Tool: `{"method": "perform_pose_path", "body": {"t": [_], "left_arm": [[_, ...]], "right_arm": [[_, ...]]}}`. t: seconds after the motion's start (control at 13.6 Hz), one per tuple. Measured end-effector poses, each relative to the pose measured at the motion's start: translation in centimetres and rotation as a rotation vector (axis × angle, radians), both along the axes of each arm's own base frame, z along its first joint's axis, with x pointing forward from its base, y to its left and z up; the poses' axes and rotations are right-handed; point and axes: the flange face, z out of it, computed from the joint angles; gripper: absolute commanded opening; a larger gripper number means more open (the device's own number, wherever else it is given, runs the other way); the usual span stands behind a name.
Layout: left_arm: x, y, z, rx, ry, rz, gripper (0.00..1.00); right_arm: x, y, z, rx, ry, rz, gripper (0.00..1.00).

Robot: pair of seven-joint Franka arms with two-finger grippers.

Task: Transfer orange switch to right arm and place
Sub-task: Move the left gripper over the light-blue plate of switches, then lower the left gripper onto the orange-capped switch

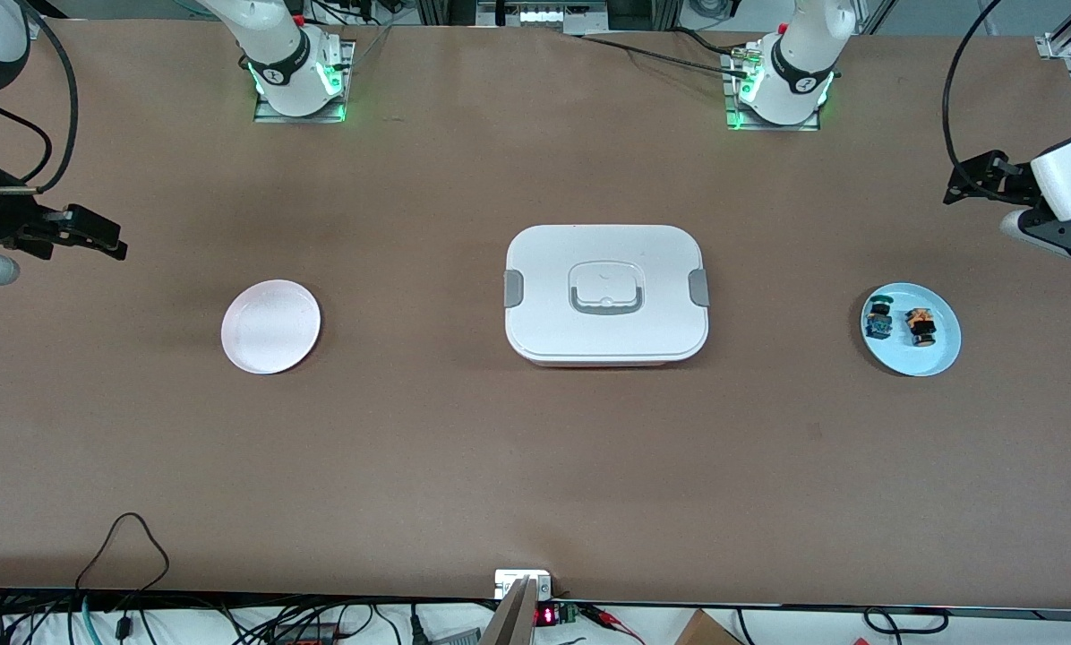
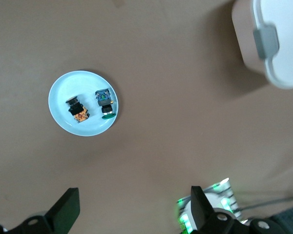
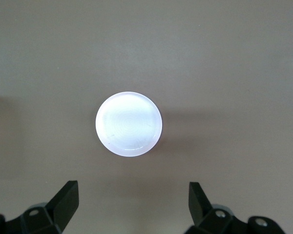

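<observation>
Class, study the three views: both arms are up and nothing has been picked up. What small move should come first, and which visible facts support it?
Probably the left gripper, open and empty, should descend over the pale blue round plate toward the small orange-capped switch, which lies there beside the blue-green switch. The right gripper waits open over the empty white round plate.

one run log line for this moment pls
stage: not started | orange switch: on blue plate beside blue-green switch | left claw: open, above that plate | right claw: open, above empty pink plate
</observation>
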Motion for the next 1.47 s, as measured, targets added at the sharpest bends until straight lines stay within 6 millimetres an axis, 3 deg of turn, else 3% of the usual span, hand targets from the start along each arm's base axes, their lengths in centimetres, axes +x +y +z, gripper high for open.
{"method": "perform_pose_path", "body": {"t": [0.66,1.03,1.47], "left_arm": [[1.8,3.2,-6.6,-0.048,-0.001,-0.722,1.0],[2.6,4.9,-11.5,-0.094,0.036,-0.839,1.0],[0.1,8.9,-20.1,-0.124,-0.006,-0.953,1.0]], "right_arm": [[-0.1,0.0,0.6,0.0,0.003,0.001,1.0],[-0.1,0.0,0.6,0.0,0.003,0.0,1.0],[-0.1,-0.1,0.7,0.0,0.004,-0.001,1.0]]}}
